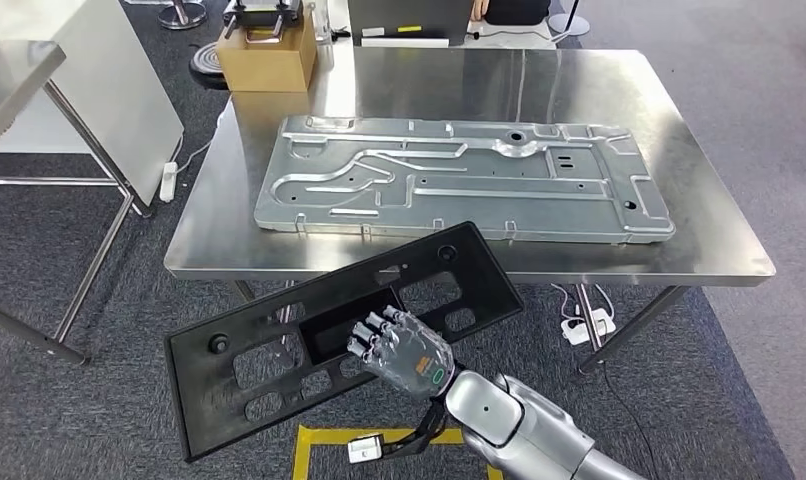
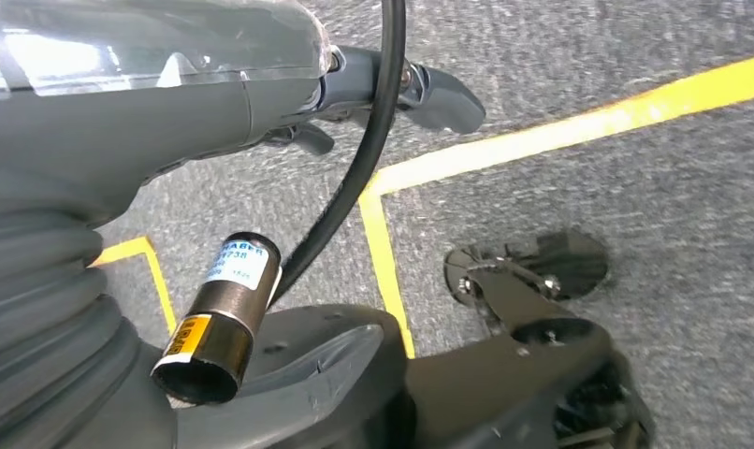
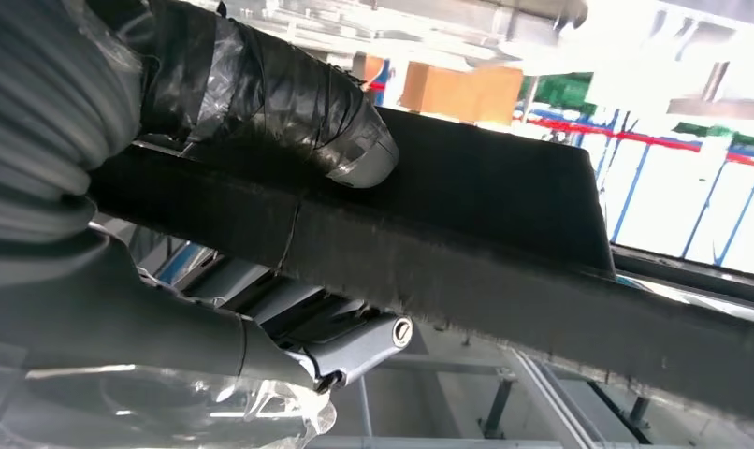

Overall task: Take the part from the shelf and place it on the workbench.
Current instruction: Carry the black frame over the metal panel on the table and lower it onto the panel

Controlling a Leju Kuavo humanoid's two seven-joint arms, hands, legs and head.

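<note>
The part is a long black plastic panel (image 1: 204, 390) with several cut-outs. My right hand (image 1: 404, 350) grips it from below at the central opening and holds it tilted in the air, just in front of the steel workbench (image 1: 579, 90). The panel's far corner overlaps the bench's front edge in the head view. Close up, the taped thumb (image 3: 289, 103) presses one face of the panel (image 3: 485, 206) and the fingers sit over the other. My left hand (image 2: 167, 140) hangs over the carpet with its fingers apart and nothing in them.
A large grey stamped metal plate (image 1: 459, 180) covers most of the bench's middle. A cardboard box (image 1: 269, 55) stands at its far left corner. Another steel table (image 1: 9, 70) and a leaning white board (image 1: 109, 90) stand to the left. Yellow tape (image 1: 309, 445) marks the floor.
</note>
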